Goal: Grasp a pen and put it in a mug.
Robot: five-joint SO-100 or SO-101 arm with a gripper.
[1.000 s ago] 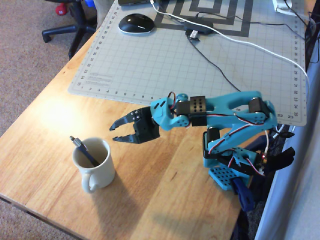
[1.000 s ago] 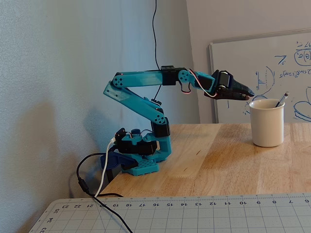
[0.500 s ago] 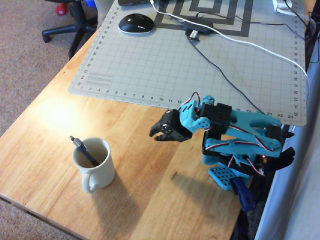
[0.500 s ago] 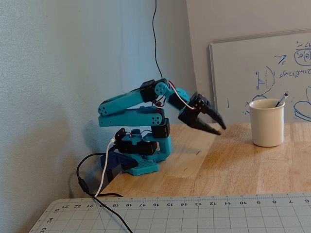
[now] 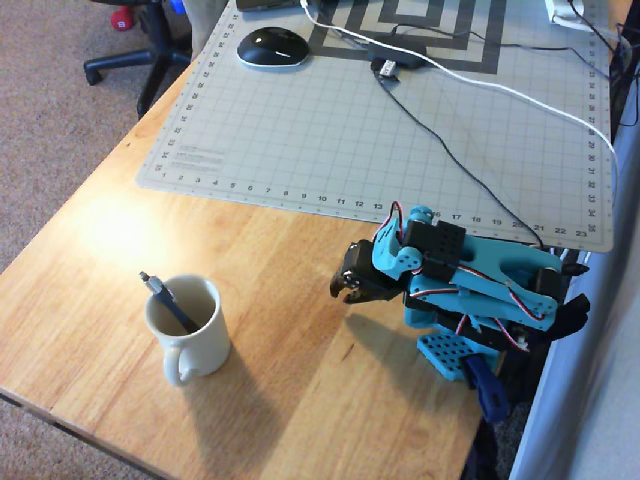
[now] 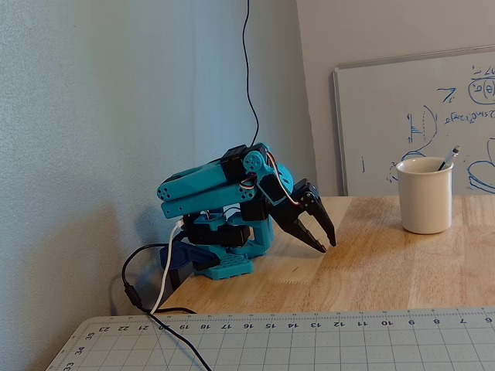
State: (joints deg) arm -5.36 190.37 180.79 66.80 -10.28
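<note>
The cream-white mug (image 5: 190, 325) stands upright on the wooden table, handle toward the front edge in the overhead view; it also shows at the right of the fixed view (image 6: 425, 195). The dark pen (image 5: 165, 300) stands inside the mug, leaning on the rim with its silvery tip poking out; only its tip shows in the fixed view (image 6: 448, 158). My gripper (image 5: 345, 288) is folded back near the arm's base, well apart from the mug. Its black fingers are closed together and hold nothing, pointing down at the table in the fixed view (image 6: 326, 243).
A grey cutting mat (image 5: 380, 130) covers the table's far part, with a black mouse (image 5: 272, 47) and black and white cables (image 5: 470, 90) on it. A whiteboard (image 6: 418, 116) leans against the wall behind the mug. An office chair base (image 5: 135, 55) stands off the table.
</note>
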